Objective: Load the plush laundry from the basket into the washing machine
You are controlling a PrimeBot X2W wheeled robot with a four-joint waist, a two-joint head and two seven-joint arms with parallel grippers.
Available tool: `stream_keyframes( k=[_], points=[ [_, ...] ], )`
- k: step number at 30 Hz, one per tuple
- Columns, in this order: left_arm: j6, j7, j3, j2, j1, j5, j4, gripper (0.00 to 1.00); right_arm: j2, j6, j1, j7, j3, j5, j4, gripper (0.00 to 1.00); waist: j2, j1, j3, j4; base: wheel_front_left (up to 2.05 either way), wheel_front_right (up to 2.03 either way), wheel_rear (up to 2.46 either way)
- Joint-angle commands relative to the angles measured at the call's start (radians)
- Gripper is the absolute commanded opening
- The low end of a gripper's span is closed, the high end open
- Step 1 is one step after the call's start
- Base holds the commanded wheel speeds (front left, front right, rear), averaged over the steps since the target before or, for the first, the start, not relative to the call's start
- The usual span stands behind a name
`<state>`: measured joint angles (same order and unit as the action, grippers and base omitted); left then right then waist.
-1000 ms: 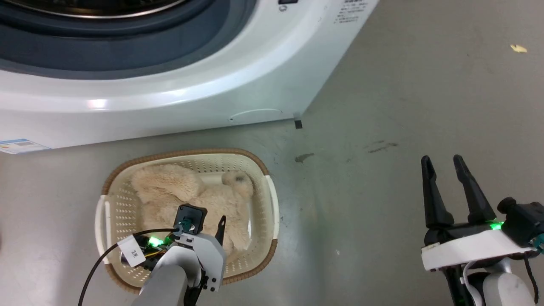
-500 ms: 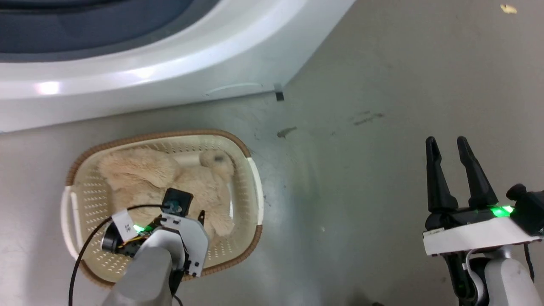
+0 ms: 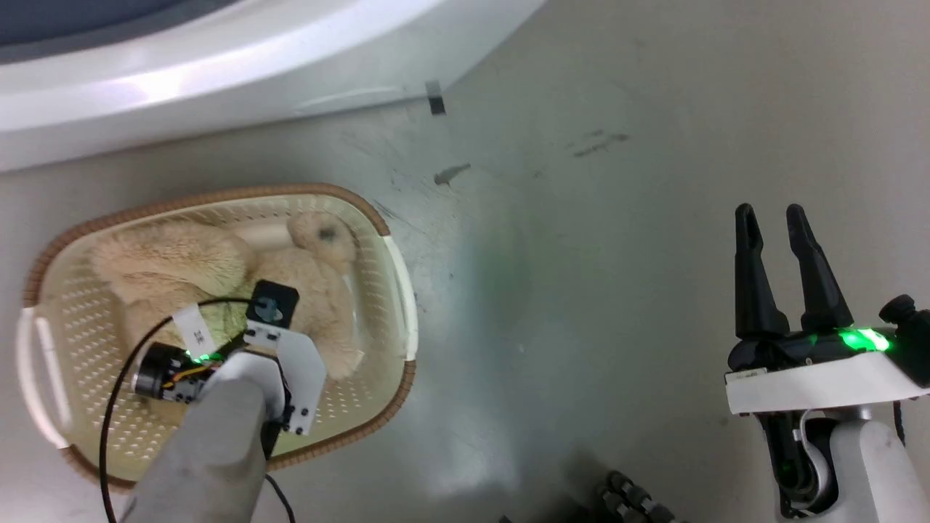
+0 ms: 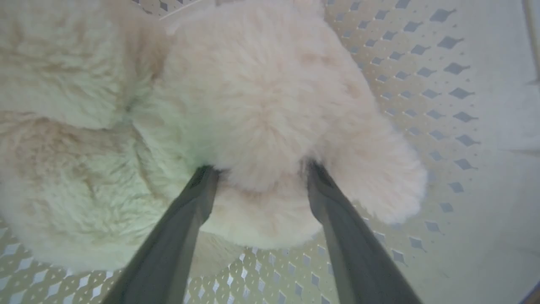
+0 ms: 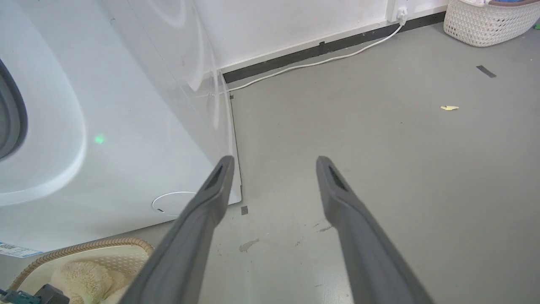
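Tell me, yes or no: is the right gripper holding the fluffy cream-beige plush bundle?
No: the right gripper hangs open over grey floor, while the plush bundle lies in the cream perforated basket.

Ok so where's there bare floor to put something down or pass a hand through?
The widest bare floor lies between the basket and the right gripper, running on beside the washing machine. The strip between washing machine and basket is narrow. Inside the basket it's crowded: plush laundry and the left gripper.

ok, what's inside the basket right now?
The plush laundry fills most of the basket. The left gripper is open and straddles one lobe. The basket's bare perforated plastic shows around the plush. Whatever lies under the plush is covered.
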<state>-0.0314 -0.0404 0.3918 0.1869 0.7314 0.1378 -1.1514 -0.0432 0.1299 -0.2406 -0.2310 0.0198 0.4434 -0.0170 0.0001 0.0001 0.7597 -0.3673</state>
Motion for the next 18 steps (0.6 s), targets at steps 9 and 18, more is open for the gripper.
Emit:
stream_keyframes(
  k=[9, 18],
  points=[
    [-0.031, -0.017, 0.019, 0.036, 0.098, 0.049, -0.107, 1.0, -0.007, 0.001, -0.052, -0.024, 0.015, 0.062, -0.007, 1.0, -0.0001, -0.0001, 0.106, -0.061, 0.0, 0.0, 0.0],
    [0.02, 0.001, 0.032, 0.027, 0.106, 0.081, -0.139, 0.0, -0.007, 0.001, -0.057, -0.031, 0.007, 0.06, -0.022, 1.0, -0.0001, -0.0001, 0.103, -0.058, 0.0, 0.0, 0.0]
  ],
)
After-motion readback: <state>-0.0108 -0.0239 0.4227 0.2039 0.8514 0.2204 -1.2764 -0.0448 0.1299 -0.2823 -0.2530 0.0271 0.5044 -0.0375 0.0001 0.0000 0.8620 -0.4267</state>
